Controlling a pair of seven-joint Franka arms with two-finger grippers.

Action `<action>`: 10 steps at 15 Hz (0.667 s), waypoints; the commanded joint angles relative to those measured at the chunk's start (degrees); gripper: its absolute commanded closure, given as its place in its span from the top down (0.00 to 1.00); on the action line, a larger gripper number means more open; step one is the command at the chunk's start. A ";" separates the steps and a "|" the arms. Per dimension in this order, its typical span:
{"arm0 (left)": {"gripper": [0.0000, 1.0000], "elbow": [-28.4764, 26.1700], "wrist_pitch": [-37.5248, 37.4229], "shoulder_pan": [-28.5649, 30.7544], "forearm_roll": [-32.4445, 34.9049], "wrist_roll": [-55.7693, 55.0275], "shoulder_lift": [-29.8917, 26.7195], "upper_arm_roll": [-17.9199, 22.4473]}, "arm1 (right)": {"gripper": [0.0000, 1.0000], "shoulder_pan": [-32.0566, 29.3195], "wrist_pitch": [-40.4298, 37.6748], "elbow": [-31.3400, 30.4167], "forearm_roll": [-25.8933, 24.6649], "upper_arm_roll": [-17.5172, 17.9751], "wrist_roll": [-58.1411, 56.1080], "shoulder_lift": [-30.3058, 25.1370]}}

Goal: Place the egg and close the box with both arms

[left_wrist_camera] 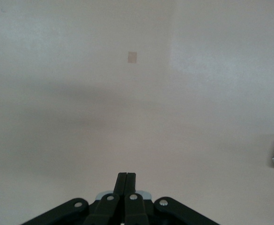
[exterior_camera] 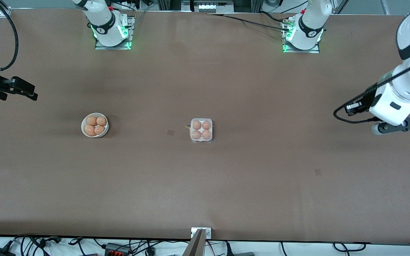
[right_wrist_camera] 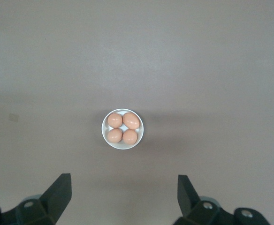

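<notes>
Front view: box (exterior_camera: 201,131) is sitting mid-frame on the bench (exterior_camera: 262,160), four eggs inside, lid apparently closed. Left tool (left_wrist_camera: 126,177), pinched empty, is moving and right tool (right_wrist_camera: 123,187), spread empty, is idling, both at frame edges; nothing appears outstanding.

Even overhead light, soft shadows (wrist views hazy)

Box (exterior_camera: 201,131): clear square carton, lid shut, mid-table, four brown eggs (exterior_camera: 196,125) inside.

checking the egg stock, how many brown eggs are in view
8: four in the white bowl toward the right arm's end, four in the clear egg carton mid-table. None seems hidden.
</notes>
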 commanded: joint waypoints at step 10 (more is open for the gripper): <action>1.00 -6.20 5.10 1.35 0.04 3.04 -4.74 -0.68 | 1.00 -0.12 -0.62 -1.27 0.14 0.00 -0.02 -1.39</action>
